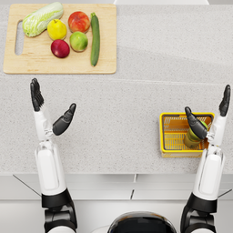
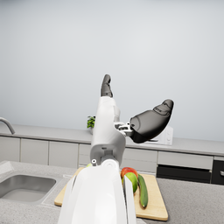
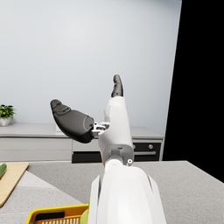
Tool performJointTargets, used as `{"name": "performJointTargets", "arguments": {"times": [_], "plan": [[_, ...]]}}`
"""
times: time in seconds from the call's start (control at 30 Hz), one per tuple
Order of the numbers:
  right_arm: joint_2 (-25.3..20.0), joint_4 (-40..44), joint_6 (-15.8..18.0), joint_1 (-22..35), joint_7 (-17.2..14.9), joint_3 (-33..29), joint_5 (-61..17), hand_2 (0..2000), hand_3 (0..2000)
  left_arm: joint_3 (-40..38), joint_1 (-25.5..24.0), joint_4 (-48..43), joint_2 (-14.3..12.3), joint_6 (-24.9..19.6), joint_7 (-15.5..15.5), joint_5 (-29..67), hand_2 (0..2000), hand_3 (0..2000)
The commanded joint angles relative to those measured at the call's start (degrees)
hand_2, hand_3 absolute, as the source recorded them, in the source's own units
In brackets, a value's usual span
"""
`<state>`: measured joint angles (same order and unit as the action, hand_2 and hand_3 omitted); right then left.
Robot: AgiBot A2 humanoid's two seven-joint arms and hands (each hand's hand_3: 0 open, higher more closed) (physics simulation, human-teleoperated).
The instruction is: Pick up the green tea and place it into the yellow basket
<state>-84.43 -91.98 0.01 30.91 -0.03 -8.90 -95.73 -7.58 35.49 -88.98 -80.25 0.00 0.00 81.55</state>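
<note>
green tea already in the basket; task looks done
speckled grey stone counter bears the yellow wire basket; the green tea bottle stands inside it; right hand and left hand are spread, holding nothing

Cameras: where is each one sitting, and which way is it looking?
Head view: on the robot's head, looking steeply down at the counter, the cutting board and the yellow basket; both arms show.
Left wrist view: on the left forearm, looking along it past the left robot hand towards the kitchen wall.
Right wrist view: on the right forearm, looking past the right robot hand.
Shared: the cucumber shows in head and left wrist views.
</note>
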Motion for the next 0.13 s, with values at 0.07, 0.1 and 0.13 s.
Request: {"name": "performJointTargets", "arguments": {"times": [0.07, 0.1, 0.13], "plan": [[-0.01, 0.21, 0.0, -0.07, 0.01, 0.1, 0.0, 0, 0, -0.18, -0.21, -0.04, -0.03, 0.0, 0.0, 0.0, 0, 0], [-0.01, 0.27, 0.0, -0.09, 0.02, 0.13, 0.0, 0, 0, -0.23, -0.27, -0.05, -0.04, 0.0, 0.0, 0.0, 0, 0], [-0.01, 0.32, 0.0, -0.11, 0.02, 0.16, 0.0, 0, 0, -0.27, -0.31, -0.06, -0.04, 0.0, 0.0, 0.0, 0, 0]]}}
